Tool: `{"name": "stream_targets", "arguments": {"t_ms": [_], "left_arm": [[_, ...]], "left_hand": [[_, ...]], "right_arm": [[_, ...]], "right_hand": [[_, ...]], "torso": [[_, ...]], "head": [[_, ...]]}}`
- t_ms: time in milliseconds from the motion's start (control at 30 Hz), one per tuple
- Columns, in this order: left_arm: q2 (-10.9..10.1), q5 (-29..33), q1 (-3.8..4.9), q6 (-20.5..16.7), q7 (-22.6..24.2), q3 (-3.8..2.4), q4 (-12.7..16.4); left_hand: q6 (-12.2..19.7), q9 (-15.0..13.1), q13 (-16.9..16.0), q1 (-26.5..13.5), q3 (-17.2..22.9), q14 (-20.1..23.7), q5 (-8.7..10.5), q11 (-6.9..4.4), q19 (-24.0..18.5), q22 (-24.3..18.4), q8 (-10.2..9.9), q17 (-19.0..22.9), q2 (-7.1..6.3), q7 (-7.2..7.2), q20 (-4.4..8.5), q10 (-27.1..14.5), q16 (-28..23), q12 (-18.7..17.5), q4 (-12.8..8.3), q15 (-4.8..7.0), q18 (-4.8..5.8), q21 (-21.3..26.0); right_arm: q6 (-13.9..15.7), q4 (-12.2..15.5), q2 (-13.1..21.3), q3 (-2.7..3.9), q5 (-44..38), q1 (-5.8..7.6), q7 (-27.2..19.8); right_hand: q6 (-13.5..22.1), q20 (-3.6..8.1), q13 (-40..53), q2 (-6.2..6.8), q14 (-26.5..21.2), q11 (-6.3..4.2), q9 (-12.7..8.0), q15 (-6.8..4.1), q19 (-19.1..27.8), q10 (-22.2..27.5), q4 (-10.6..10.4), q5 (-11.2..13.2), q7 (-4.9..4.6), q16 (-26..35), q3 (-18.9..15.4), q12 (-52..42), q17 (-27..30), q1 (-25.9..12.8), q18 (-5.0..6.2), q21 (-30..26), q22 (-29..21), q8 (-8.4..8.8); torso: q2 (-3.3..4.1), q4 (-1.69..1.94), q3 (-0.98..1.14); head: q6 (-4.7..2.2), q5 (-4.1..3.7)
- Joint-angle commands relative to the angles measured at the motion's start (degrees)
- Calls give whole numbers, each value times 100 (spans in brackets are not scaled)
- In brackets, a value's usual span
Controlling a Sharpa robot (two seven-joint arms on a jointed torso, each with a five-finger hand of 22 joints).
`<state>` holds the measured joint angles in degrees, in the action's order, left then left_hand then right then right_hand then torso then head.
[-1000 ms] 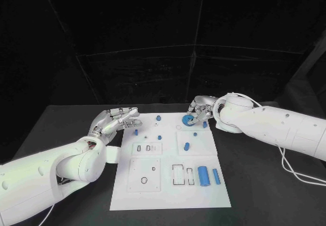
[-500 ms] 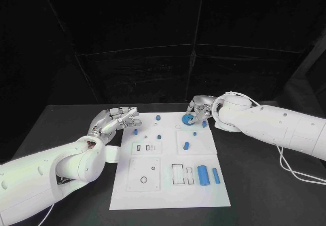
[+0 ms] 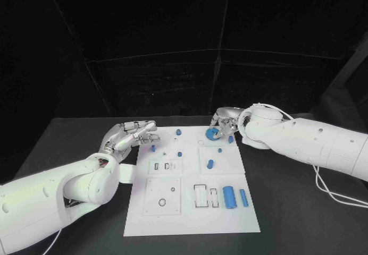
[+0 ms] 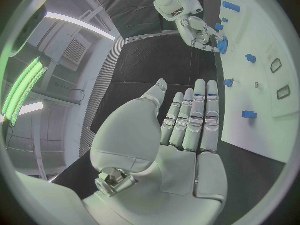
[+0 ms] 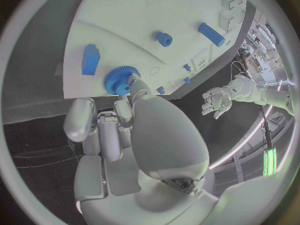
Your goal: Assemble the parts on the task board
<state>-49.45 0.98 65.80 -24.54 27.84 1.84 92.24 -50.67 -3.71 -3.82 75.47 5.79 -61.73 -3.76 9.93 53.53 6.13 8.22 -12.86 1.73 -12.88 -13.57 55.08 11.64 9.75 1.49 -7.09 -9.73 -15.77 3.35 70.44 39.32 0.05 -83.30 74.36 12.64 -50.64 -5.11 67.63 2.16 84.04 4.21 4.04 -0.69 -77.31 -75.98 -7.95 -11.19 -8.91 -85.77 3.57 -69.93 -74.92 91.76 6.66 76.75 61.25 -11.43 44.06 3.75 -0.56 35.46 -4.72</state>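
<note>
The white task board (image 3: 192, 218) lies in the middle of the black table. My right hand (image 3: 222, 123) is over the board's far right corner and pinches a blue gear (image 3: 211, 134) low above the board; in the right wrist view the fingertips (image 5: 132, 83) sit on the gear (image 5: 119, 80), beside a blue block (image 5: 90, 59). My left hand (image 3: 132, 135) hovers at the board's far left edge, open, its fingers (image 4: 199, 110) straight and together, holding nothing. Two blue cylinders (image 3: 228, 197) lie near the board's right side.
Several small blue parts are spread over the far half of the board, among them a peg (image 3: 178, 132) and an oblong piece (image 3: 211, 164). Empty cut-out slots (image 3: 201, 196) lie in the near half. A white cable (image 3: 337, 197) runs over the table at the right.
My right hand has shifted the blue gear slightly toward the board's far edge. The left hand has not moved.
</note>
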Motion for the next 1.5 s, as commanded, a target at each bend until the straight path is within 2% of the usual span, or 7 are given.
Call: {"name": "stream_targets", "arguments": {"t_ms": [33,300,567,800,933,1233,1500], "left_arm": [[1,-31,6,94,-16,-5,13],[-10,-31,6,96,-21,-5,25],[-20,-31,7,96,-17,-4,38],[-19,-31,7,83,6,-4,43],[-14,-31,7,63,32,-5,40],[-6,-31,8,37,63,-5,27],[2,-31,8,30,74,-5,25]], "left_hand": [[14,1,3,41,-7,-15,-3,20,30,-5,-17,-6,5,-5,1,-4,-19,-28,-27,-17,-76,33],[18,2,4,38,-8,-6,-1,21,32,-9,-23,-8,7,-6,0,-9,-31,-34,-29,-19,-75,38],[18,2,5,38,-9,-5,0,22,33,-10,-24,-9,7,-5,0,-10,-34,-36,-30,-20,-75,40],[18,2,5,37,-9,-3,2,22,35,-11,-26,-11,8,-5,-1,-11,-38,-38,-32,-20,-75,42],[16,1,4,39,-8,-3,2,21,37,-12,-26,-12,10,-5,-1,-9,-41,-38,-33,-20,-75,43],[16,1,4,39,-8,-3,2,21,37,-12,-26,-12,10,-5,-1,-9,-41,-38,-33,-20,-75,43],[16,1,4,39,-8,-3,2,21,37,-12,-26,-12,10,-5,-1,-9,-41,-38,-33,-20,-75,43]], "right_arm": [[189,61,-3,1,-164,7,-14],[849,307,45,1,-199,3,-111],[1402,785,124,3,-372,2,-35],[1414,914,-151,3,-477,2,79],[1390,801,-385,1,-506,-2,101],[1301,444,-920,-16,-562,-88,134],[1198,284,-1123,-22,-612,-198,176]], "right_hand": [[-96,-7,37,-17,402,-71,7,-17,-37,-134,-13,30,-2,-41,82,-63,-540,-56,-120,38,19,-51],[-347,26,223,-26,406,-122,4,-57,-140,-244,-118,-181,70,-47,264,-221,-556,-350,-155,152,231,-114],[-468,65,361,38,414,-158,-16,-93,-214,-331,-119,-401,110,-61,464,-329,-590,-476,-183,231,379,-78],[-490,69,363,60,412,-161,-19,-96,-216,-330,-128,-405,114,-57,504,-324,-581,-522,-184,234,383,-62],[-496,71,369,65,412,-162,-21,-97,-217,-333,-132,-399,115,-56,522,-327,-581,-540,-185,236,385,-54],[-498,72,379,83,412,-160,-26,-97,-222,-337,-143,-392,112,-55,554,-330,-580,-589,-188,242,398,-28],[-492,72,372,101,410,-158,-29,-96,-220,-331,-147,-385,109,-52,571,-319,-573,-618,-188,241,396,-8]], "torso": [[-2,0,-7],[-2,-2,-3],[-3,1,-10],[2,12,-7],[-3,37,-18],[1,18,-17],[-1,16,-9]], "head": [[-3,-1],[-15,5],[-14,6],[4,17],[10,23],[22,99],[50,129]]}}
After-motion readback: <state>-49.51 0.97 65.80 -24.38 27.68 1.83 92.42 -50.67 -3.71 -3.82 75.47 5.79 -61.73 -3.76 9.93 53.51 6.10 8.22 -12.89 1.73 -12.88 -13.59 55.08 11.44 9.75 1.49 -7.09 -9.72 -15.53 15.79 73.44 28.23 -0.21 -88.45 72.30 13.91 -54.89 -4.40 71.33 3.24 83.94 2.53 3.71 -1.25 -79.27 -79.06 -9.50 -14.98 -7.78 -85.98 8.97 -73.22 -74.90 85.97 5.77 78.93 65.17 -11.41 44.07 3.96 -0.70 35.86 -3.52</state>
